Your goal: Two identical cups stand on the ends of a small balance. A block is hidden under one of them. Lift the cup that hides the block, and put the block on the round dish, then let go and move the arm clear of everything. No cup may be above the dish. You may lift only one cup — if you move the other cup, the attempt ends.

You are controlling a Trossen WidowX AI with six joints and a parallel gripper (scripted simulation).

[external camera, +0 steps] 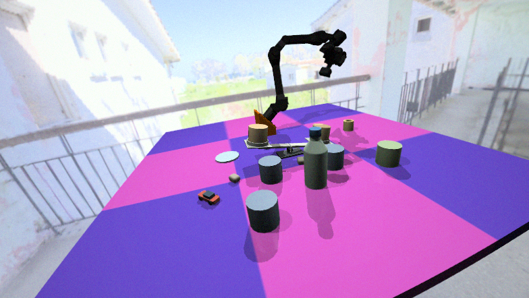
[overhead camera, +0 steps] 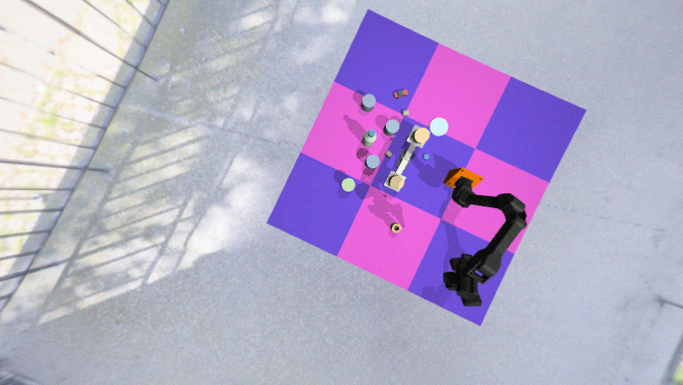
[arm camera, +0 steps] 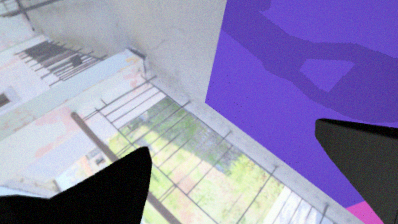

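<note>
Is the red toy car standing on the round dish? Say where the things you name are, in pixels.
No, the red toy car [overhead camera: 401, 93] [external camera: 208, 197] stands on the mat, apart from the round dish [overhead camera: 438, 126] [external camera: 227, 156].

From far overhead I look straight down on the whole bench [overhead camera: 459, 91] [external camera: 155, 236] [arm camera: 270, 115], while my exterior view, nearer and raised off one side, looks across it towards the arm [overhead camera: 497, 239] [external camera: 277, 73], and my wrist view peers past the gripper's fingers at a bench corner the top view shares.
</note>
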